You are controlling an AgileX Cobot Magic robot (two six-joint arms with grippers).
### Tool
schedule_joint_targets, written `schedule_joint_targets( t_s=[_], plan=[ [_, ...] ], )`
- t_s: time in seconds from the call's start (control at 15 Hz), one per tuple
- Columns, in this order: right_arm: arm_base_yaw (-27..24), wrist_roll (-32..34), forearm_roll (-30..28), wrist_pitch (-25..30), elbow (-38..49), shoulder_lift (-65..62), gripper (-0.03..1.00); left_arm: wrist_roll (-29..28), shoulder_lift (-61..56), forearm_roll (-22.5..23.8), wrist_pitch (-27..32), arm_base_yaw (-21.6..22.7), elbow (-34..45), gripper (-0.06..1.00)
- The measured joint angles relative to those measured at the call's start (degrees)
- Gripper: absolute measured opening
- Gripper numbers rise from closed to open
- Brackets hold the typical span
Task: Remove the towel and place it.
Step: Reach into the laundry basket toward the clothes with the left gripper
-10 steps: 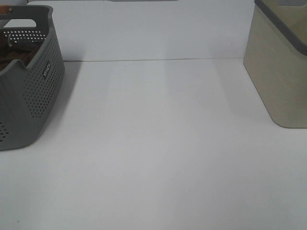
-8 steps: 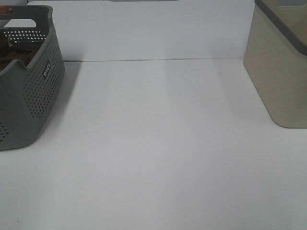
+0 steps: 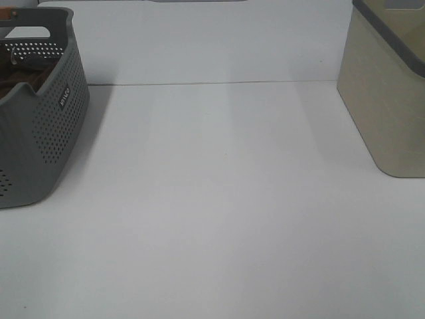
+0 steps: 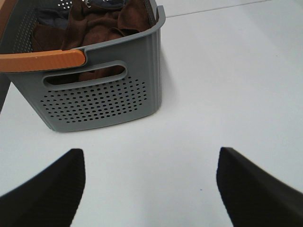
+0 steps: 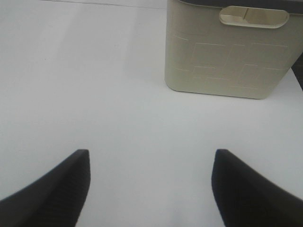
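The dark reddish-brown towel [image 4: 97, 26] lies crumpled inside a grey perforated basket [image 4: 102, 97] with an orange handle [image 4: 40, 60]. In the high view the basket [image 3: 46, 126] stands at the far left, with a sliver of towel [image 3: 26, 73] showing over its rim. My left gripper [image 4: 150, 189] is open and empty over the white table, short of the basket. My right gripper [image 5: 149, 187] is open and empty, facing a beige bin [image 5: 227, 52]. Neither gripper shows in the high view.
The beige bin [image 3: 388, 93] with a dark rim stands at the far right of the white table [image 3: 219, 199]. A bit of grey cloth [image 4: 49, 16] lies in the basket beside the towel. The table's back edge meets a white wall.
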Motion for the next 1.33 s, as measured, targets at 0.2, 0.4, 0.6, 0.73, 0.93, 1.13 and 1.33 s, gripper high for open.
schedule_joint_targets(
  t_s=[0.2, 0.4, 0.6, 0.73, 0.93, 1.13, 1.33],
  plan=[
    [0.0, 0.0, 0.0, 0.0, 0.0, 0.0, 0.69, 0.0, 0.0, 0.0, 0.0, 0.0, 0.0, 0.73],
    [0.0, 0.0, 0.0, 0.0, 0.0, 0.0, 0.69, 0.0, 0.0, 0.0, 0.0, 0.0, 0.0, 0.73],
    [0.0, 0.0, 0.0, 0.0, 0.0, 0.0, 0.69, 0.0, 0.0, 0.0, 0.0, 0.0, 0.0, 0.73],
    [0.0, 0.0, 0.0, 0.0, 0.0, 0.0, 0.69, 0.0, 0.0, 0.0, 0.0, 0.0, 0.0, 0.73],
    [0.0, 0.0, 0.0, 0.0, 0.0, 0.0, 0.69, 0.0, 0.0, 0.0, 0.0, 0.0, 0.0, 0.73],
    [0.0, 0.0, 0.0, 0.0, 0.0, 0.0, 0.69, 0.0, 0.0, 0.0, 0.0, 0.0, 0.0, 0.73],
    [0.0, 0.0, 0.0, 0.0, 0.0, 0.0, 0.69, 0.0, 0.0, 0.0, 0.0, 0.0, 0.0, 0.73]
  ],
)
